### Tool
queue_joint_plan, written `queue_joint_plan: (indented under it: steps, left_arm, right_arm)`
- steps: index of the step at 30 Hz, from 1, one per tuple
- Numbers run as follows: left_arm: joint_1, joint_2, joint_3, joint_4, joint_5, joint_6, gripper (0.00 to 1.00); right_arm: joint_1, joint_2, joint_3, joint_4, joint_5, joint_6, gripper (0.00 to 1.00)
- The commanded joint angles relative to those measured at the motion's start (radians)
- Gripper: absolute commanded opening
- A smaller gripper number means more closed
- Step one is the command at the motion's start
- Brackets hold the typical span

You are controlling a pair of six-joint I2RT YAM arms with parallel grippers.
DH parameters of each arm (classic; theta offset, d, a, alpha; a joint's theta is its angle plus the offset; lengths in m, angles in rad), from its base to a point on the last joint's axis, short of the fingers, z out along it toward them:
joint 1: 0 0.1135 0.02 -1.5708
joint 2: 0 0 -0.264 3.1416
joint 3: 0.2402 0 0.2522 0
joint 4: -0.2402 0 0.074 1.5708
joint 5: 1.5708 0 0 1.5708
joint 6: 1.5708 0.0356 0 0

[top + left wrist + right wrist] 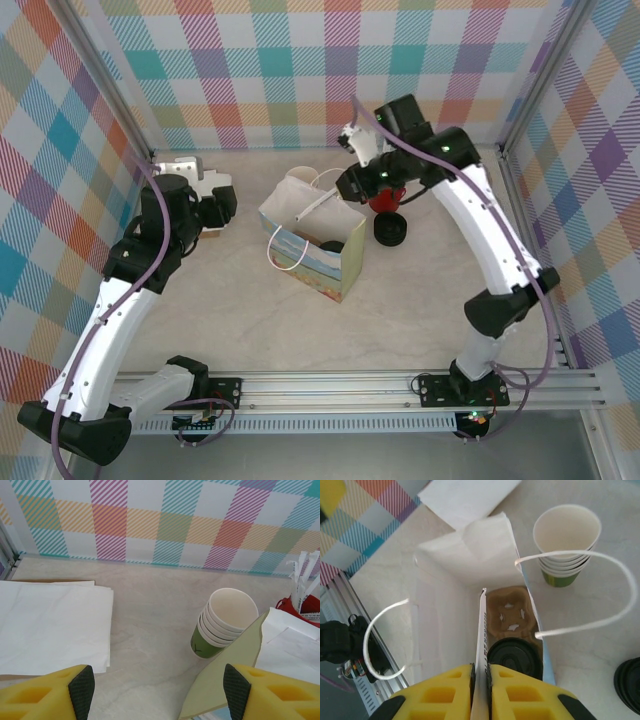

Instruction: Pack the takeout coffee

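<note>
Nearest the arm bases in the overhead view, the paper bag (330, 270) stands open on the counter (400, 310), just left of centre frame. The takeout coffee (512, 657) sits inside it, low in the right wrist view, in the nearer pocket of a brown carrier tray (510, 612). Only its black lid shows, so the cup body cannot be made out.

Directly over the bag mouth, the right end effector (481, 672) is pinched narrow on a thin white stick (481, 625), probably a wrapped stirrer or sugar stick, though the print is too small to read.

To the bag's right lies a stack of black lids (390, 230), with the red mug (385, 198) just behind it. A stack of lidless green cups (225, 622) stands behind the bag.

At left of the overhead frame, the left end effector (160, 695) has its yellow fingers (82, 690) spread wide and empty, beside white paper sheets (50, 625). The plaid wall (165, 520) closes the back.
</note>
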Motion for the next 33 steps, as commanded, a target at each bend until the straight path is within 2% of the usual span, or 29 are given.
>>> queue_joint_plan:
  steps: [1,15,23,28,33]
  left_arm:
    - [0.013,-0.011,0.005,0.01,-0.015,-0.011,0.71]
    - [0.013,0.003,0.008,0.004,-0.026,-0.002,0.72]
    - [0.015,0.016,0.011,0.007,-0.022,0.008,0.74]
    - [0.032,0.043,0.015,0.005,-0.023,0.01,0.77]
    - [0.081,0.075,0.028,-0.004,0.042,-0.017,0.78]
  right_arm:
    - [0.032,0.053,0.045,0.007,0.002,-0.021,0.16]
    - [0.119,0.266,0.124,-0.017,0.01,-0.021,0.19]
    - [0.118,0.251,0.171,-0.039,0.035,-0.021,0.39]
    - [0.118,0.187,0.205,-0.048,0.118,-0.021,0.47]
    - [0.109,0.091,0.169,-0.033,0.195,-0.021,0.58]
